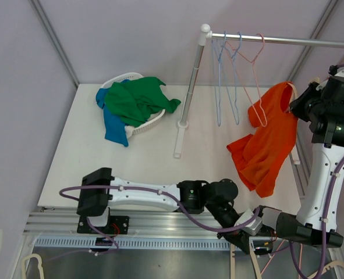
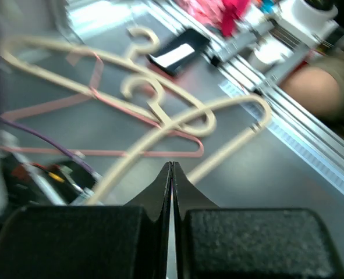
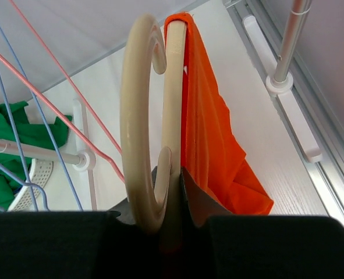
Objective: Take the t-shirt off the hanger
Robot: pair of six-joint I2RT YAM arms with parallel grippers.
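Note:
The orange t-shirt (image 1: 265, 142) hangs on a cream hanger (image 3: 139, 110) at the right of the table, its lower end resting crumpled on the tabletop. My right gripper (image 1: 297, 103) is shut on the hanger's neck just below the hook. In the right wrist view (image 3: 174, 171) the shirt (image 3: 212, 133) drapes down right of the fingers. My left gripper (image 2: 172, 165) is shut and empty. It hangs below the table's near edge (image 1: 250, 243), away from the shirt.
A clothes rack (image 1: 190, 87) stands mid-table, with blue hangers (image 1: 221, 75) and a pink hanger (image 1: 254, 81) on its rail. A white basket (image 1: 151, 123) with green and blue clothes sits at the back left. Cream hangers (image 2: 160, 116) and pink hangers (image 2: 131, 152) lie below my left gripper.

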